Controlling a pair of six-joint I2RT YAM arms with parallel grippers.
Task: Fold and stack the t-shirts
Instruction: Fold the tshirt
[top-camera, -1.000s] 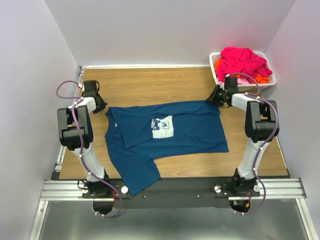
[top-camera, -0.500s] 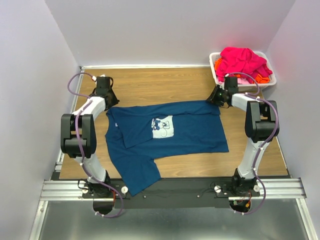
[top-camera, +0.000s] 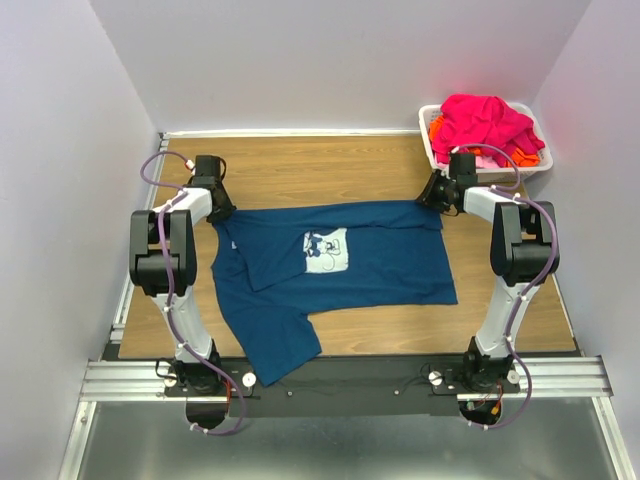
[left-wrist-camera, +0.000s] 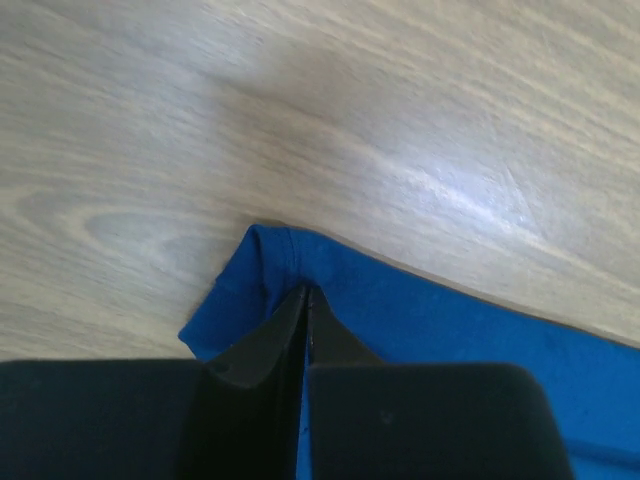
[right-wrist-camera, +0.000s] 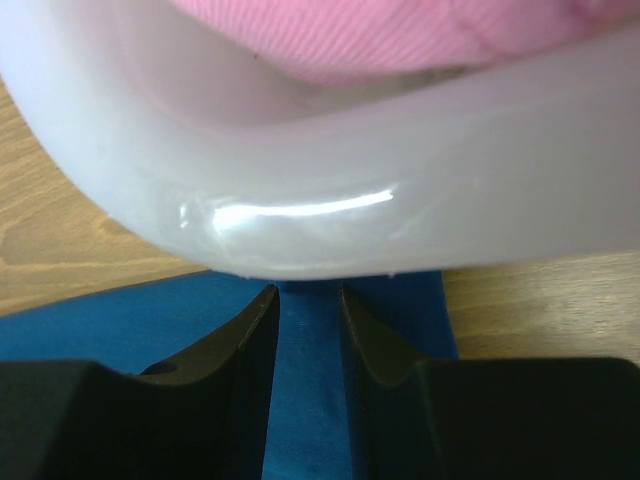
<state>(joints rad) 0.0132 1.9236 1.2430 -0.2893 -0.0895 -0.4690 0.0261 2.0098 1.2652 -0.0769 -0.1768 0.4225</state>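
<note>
A dark teal-blue t-shirt (top-camera: 385, 265) with a pale chest print (top-camera: 325, 250) lies spread on the wooden table (top-camera: 320, 170), one sleeve folded over its left side. My left gripper (top-camera: 217, 207) is at its far left corner. In the left wrist view it (left-wrist-camera: 306, 291) is shut, pinching the puckered blue cloth (left-wrist-camera: 450, 330). My right gripper (top-camera: 436, 196) is at the far right corner. In the right wrist view it (right-wrist-camera: 307, 292) stands narrowly open over flat blue cloth (right-wrist-camera: 120, 320), tips close to the basket wall (right-wrist-camera: 350, 200). A magenta-pink t-shirt (top-camera: 485, 120) and orange cloth (top-camera: 436, 127) lie in the basket.
The white plastic basket (top-camera: 427, 112) stands at the far right corner of the table, just behind my right gripper. Grey walls close in the table on three sides. The shirt's lower left part hangs over the near table edge (top-camera: 280, 360).
My left gripper has moved from the table's left edge rightwards onto the shirt's far left corner. The right arm and the shirt have not moved.
</note>
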